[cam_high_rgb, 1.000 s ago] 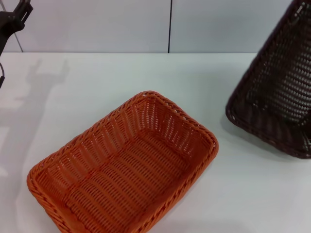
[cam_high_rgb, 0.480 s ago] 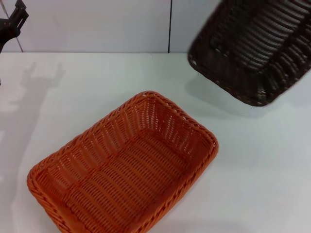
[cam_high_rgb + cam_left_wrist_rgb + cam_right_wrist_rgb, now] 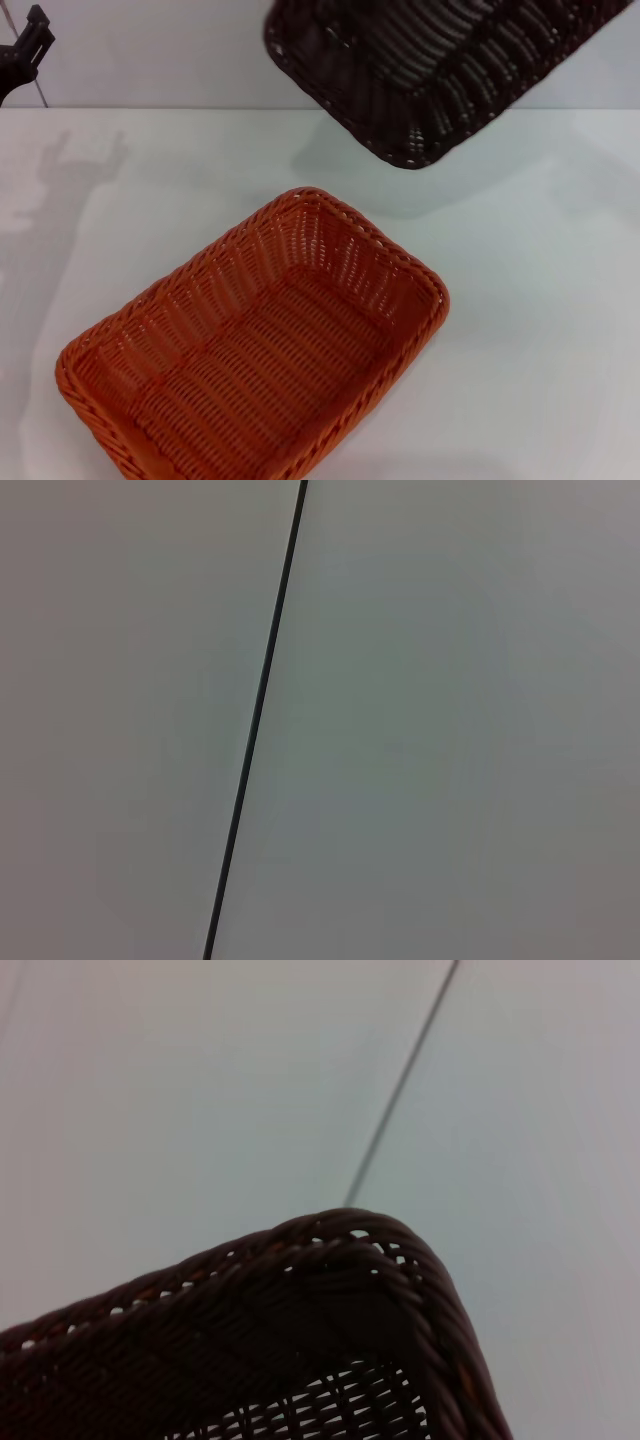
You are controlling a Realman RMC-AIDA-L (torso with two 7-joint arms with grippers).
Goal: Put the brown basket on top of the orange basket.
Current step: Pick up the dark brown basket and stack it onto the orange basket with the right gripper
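Observation:
The brown basket [image 3: 430, 70] hangs tilted in the air at the back of the table, above and behind the orange basket [image 3: 260, 350]. It touches nothing below it. Its braided rim corner fills the lower part of the right wrist view [image 3: 300, 1340], so my right arm carries it; the right gripper itself does not show. The orange basket stands upright on the white table [image 3: 540, 330] at the front left, empty, set diagonally. My left gripper [image 3: 25, 50] is raised at the far left edge, away from both baskets.
A pale wall with a dark vertical seam [image 3: 350, 50] stands behind the table. The left wrist view shows only this wall and seam [image 3: 255, 720]. The brown basket's shadow lies on the table behind the orange basket.
The brown basket has risen off the table at the right and swung left and up, now high behind the orange basket. The orange basket has not moved.

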